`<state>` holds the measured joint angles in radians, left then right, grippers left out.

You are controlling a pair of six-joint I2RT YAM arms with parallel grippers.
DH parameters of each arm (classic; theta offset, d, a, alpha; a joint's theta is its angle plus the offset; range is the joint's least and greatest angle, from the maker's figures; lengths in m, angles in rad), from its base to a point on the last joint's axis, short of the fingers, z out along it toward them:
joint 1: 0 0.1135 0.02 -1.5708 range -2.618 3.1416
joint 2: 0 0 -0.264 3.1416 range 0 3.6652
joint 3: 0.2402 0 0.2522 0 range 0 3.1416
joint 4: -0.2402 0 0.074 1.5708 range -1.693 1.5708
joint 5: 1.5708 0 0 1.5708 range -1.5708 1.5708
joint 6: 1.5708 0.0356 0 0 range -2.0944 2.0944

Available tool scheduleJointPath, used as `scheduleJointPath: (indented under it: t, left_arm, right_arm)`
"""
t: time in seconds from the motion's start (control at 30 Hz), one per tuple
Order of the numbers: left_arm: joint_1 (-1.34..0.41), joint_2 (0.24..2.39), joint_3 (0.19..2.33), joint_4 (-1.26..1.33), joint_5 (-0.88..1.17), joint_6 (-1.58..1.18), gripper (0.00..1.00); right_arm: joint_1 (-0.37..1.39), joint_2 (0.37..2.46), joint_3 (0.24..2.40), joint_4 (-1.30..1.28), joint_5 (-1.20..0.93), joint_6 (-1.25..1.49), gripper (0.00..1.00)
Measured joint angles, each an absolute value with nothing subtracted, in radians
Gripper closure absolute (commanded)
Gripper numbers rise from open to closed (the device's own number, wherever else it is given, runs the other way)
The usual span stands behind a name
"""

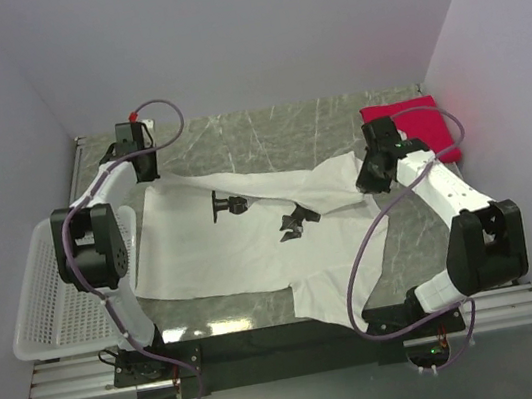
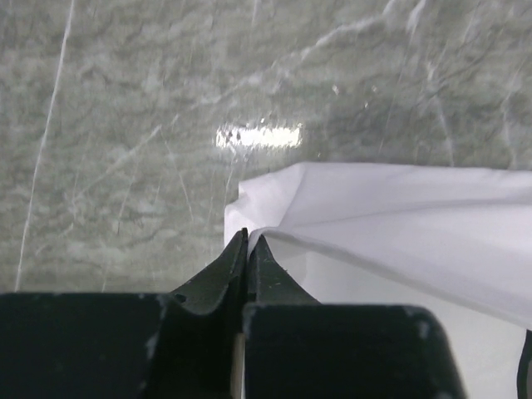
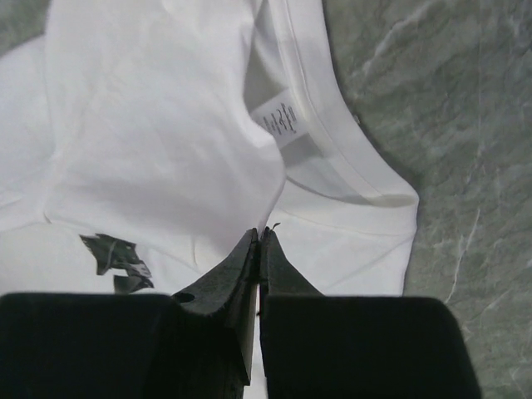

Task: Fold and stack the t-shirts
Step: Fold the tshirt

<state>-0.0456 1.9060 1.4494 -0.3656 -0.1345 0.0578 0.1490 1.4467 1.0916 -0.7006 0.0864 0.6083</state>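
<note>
Pinching with jaws pressed together, my left gripper (image 2: 248, 239) holds one corner of the white t-shirt (image 2: 399, 216), which lifts slightly off the worktop (image 2: 125, 125) at that point. My right gripper (image 3: 260, 237) is likewise closed, its tips nipping a raised fold of cloth just beside the collar (image 3: 349, 166) and its label (image 3: 281, 123), with the black print (image 3: 116, 253) off to one side.

Outward from both grips, the shirt lies spread across the middle of the worktop, one sleeve (image 1: 322, 297) reaching towards the near edge. The red t-shirt (image 1: 416, 125) sits folded square in the far right corner, well apart.

Hazards, as I judge them:
- Each grip takes only a thin bite of fabric, so a quick lift could pull the cloth free.
- Unequal travel of the two arms would skew the fold line.
- My right arm's cable (image 1: 364, 245) hangs over the near part of the shirt and may drag or rumple it.
- The loose sleeve could trail and fold under unevenly.
</note>
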Motion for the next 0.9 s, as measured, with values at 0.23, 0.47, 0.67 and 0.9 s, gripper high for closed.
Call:
scheduleJointPath:
  t: [0.23,0.47,0.67,0.9]
  left_arm:
    - [-0.047,1.866,1.38,-0.372,-0.174,-0.01,0.58]
    - [-0.047,1.733,1.296,-0.379,-0.172,-0.139,0.27]
    - [-0.045,1.695,1.32,-0.35,-0.17,-0.26,0.24]
    - [-0.025,1.788,1.366,-0.342,-0.146,-0.34,0.27]
  right_arm:
    - [0.152,1.477,1.015,-0.659,0.026,0.612,0.55]
    - [0.102,1.477,1.066,-0.589,-0.008,0.572,0.5]
    - [0.03,1.591,1.176,-0.39,-0.069,0.548,0.51]
    - [-0.012,1.79,1.251,-0.285,-0.132,0.501,0.51]
